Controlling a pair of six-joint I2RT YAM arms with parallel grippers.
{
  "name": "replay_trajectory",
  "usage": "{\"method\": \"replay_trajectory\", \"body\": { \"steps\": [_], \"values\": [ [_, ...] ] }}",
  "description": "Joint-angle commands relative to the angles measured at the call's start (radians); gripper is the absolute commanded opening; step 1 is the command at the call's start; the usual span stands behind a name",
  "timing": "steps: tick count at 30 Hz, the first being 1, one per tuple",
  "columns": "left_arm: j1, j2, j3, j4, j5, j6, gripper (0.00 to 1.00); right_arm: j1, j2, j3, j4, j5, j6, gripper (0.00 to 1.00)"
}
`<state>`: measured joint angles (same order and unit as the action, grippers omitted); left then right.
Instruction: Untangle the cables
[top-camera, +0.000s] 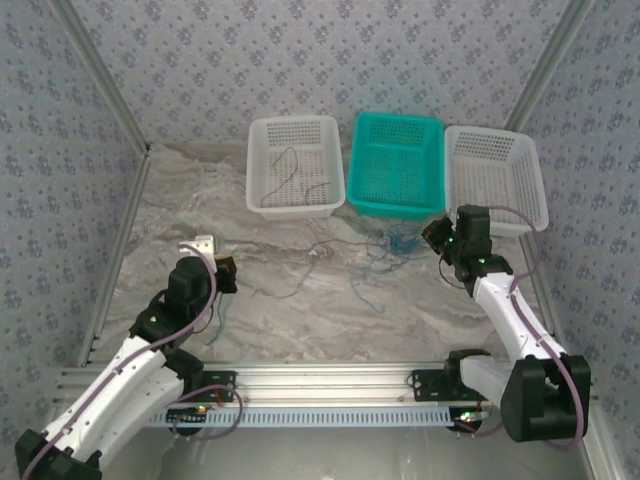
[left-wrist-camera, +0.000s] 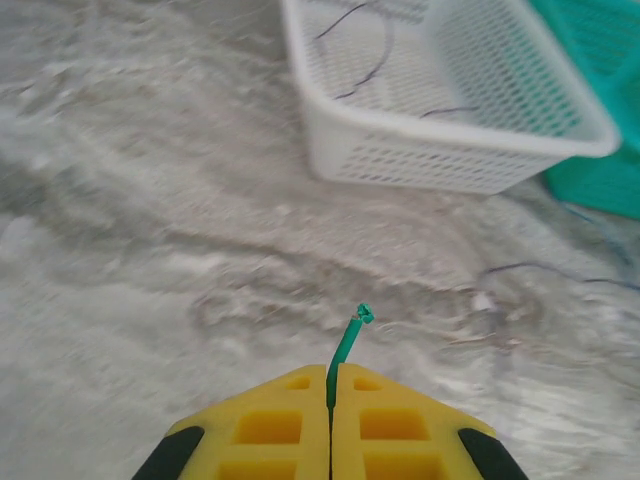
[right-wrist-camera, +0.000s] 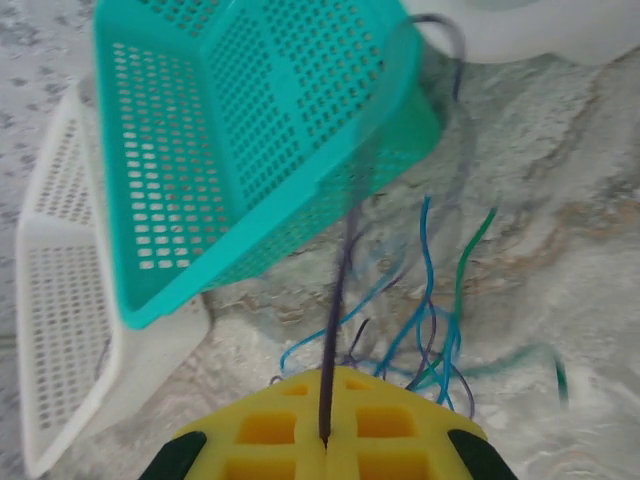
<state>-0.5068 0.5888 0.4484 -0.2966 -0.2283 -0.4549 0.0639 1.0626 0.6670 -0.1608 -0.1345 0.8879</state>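
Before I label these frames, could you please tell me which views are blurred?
Top external: even light, sharp, though the cables are hair-thin. Left wrist: green wire crisp, table behind smeared. Right wrist: purple wire and other cables streaked.

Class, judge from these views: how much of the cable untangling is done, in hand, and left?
Done: a few dark wires lie in the left white basket. In hand: the left gripper pinches a green wire, the right gripper a purple wire. Left: a blue-teal tangle lies before the teal basket.
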Motion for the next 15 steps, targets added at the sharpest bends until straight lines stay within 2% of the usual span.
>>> {"method": "replay_trajectory", "body": {
  "steps": [1,6,9,12,15],
  "values": [
    [0.02,-0.003,0.016,-0.089,-0.025,-0.004,0.0,0.004,-0.029,-0.014,-0.007,0.044,0.011,0.0],
    [0.02,0.02,-0.015,0.094,0.193,0.02,0.0,0.055,-0.023,-0.005,0.055,-0.075,-0.057,0.0],
    [0.019,0.029,-0.017,0.173,0.261,-0.003,0.0,0.123,-0.025,0.029,0.057,-0.107,-0.134,0.0],
    [0.019,0.03,-0.009,0.226,0.308,-0.031,0.0,0.206,-0.029,0.066,0.035,-0.078,-0.198,0.0],
    [0.019,0.05,0.017,0.253,0.344,-0.08,0.0,0.301,0.004,0.055,0.019,0.027,-0.198,0.0]
  ]
}}
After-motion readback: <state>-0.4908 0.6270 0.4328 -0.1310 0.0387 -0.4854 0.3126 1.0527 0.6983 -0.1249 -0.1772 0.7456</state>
